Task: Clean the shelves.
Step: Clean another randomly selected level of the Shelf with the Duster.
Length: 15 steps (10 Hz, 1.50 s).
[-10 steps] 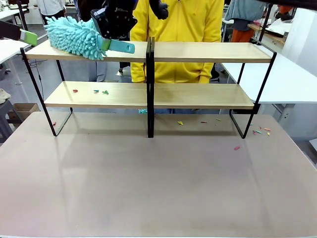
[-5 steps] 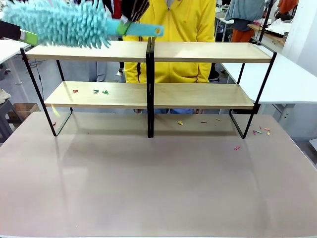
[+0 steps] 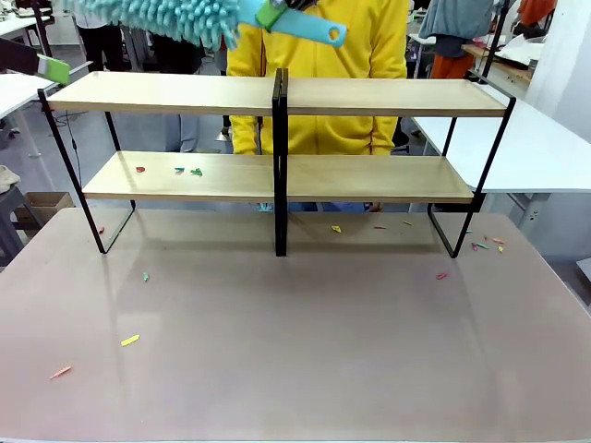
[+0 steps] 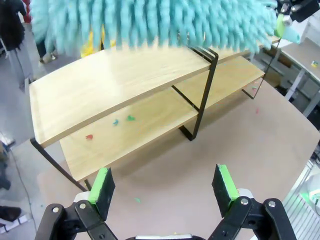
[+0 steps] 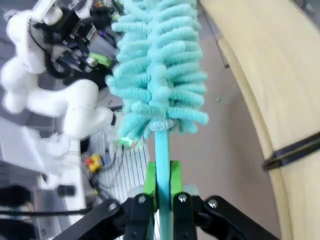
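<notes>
the shelves (image 3: 388,97) stand upright across the far half of the brown table (image 3: 305,388): four light-wood boards in two tiers on a thin black frame, meeting at a central black post (image 3: 280,157). the right gripper (image 5: 162,176) is clamped on the flat teal handle of a duster (image 5: 160,65), with a green pad pressed to each side of the handle. in the front view the duster (image 3: 157,14) is in the air above the upper left board and clear of it, with its fluffy head toward the left and its handle end sloping down to the right, near the post. the left gripper (image 4: 162,184) has its fingers (image 4: 102,184) spread wide apart and hangs over the table on the near side of the shelves' left end. debris noted: three small scraps (image 3: 180,171), one red, one blue-green and one green, lie on the lower left board. on the table, a yellow scrap (image 3: 130,341) and a pink scrap (image 3: 60,372) lie near the front left. a green scrap (image 3: 145,276) lies closer to the frame's left leg, a second yellow scrap (image 3: 336,229) lies below the lower right board, and a cluster of scraps (image 3: 485,245) lies just outside the right leg. a person (image 3: 369,46) in a yellow jacket stands close behind the shelves.
</notes>
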Available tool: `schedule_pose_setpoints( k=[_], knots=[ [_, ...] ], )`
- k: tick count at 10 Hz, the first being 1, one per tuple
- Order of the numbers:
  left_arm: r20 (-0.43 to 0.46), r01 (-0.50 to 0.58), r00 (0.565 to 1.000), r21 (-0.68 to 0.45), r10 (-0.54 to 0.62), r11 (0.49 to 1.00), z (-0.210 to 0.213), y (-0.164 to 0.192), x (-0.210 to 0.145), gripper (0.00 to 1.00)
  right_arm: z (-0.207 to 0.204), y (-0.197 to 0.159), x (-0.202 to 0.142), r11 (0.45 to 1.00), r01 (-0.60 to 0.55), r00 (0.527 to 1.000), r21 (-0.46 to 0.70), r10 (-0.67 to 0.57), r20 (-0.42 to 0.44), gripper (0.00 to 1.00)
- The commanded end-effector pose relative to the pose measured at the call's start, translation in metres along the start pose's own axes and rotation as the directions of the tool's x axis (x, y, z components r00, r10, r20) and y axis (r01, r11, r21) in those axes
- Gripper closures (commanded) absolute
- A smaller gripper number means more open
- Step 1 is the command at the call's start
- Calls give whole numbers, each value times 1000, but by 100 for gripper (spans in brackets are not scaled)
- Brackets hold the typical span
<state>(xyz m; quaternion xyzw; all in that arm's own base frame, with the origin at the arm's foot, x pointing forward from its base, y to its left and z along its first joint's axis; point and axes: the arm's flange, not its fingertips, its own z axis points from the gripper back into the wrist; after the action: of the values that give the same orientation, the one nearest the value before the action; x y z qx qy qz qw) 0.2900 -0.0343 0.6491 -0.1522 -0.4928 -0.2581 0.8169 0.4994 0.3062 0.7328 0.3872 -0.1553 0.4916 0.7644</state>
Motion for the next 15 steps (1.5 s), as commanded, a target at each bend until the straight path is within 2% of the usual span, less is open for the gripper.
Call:
schedule_pose_setpoints(
  k=[1,2,4,6,7,8,9,10,11,12,13,15],
  knots=[
    [0,6,1000,4,-6,1000,0,1,0,0,46,34,-66,999,35,973,-19,-29,227,88],
    [0,6,1000,4,-6,1000,0,1,0,0,83,52,-99,992,124,955,-19,-114,275,88],
    [0,6,1000,4,-6,1000,0,1,0,0,142,90,-162,973,182,927,-143,-121,355,88],
    [0,6,1000,4,-6,1000,0,1,0,0,201,110,-226,944,176,898,-279,-37,438,88],
    [0,6,1000,4,-6,1000,0,1,0,0,217,111,-250,935,167,910,-314,-24,413,88],
    [0,6,1000,4,-6,1000,0,1,0,0,225,108,-272,913,198,930,-356,-60,364,88],
    [0,6,1000,4,-6,1000,0,1,0,0,226,106,-295,918,153,945,-367,-27,325,88],
    [0,6,1000,4,-6,1000,0,1,0,0,219,111,-323,922,56,954,-383,64,294,88],
    [0,6,1000,4,-6,1000,0,1,0,0,215,119,-349,920,-20,937,-391,153,313,88],
    [0,6,1000,4,-6,1000,0,1,0,0,214,122,-368,912,5,910,-411,166,380,88],
    [0,6,1000,4,-6,1000,0,1,0,0,226,107,-326,920,87,952,-382,36,304,88],
    [0,6,1000,4,-6,1000,0,1,0,0,226,107,-326,920,87,952,-382,36,304,88]
  ],
)
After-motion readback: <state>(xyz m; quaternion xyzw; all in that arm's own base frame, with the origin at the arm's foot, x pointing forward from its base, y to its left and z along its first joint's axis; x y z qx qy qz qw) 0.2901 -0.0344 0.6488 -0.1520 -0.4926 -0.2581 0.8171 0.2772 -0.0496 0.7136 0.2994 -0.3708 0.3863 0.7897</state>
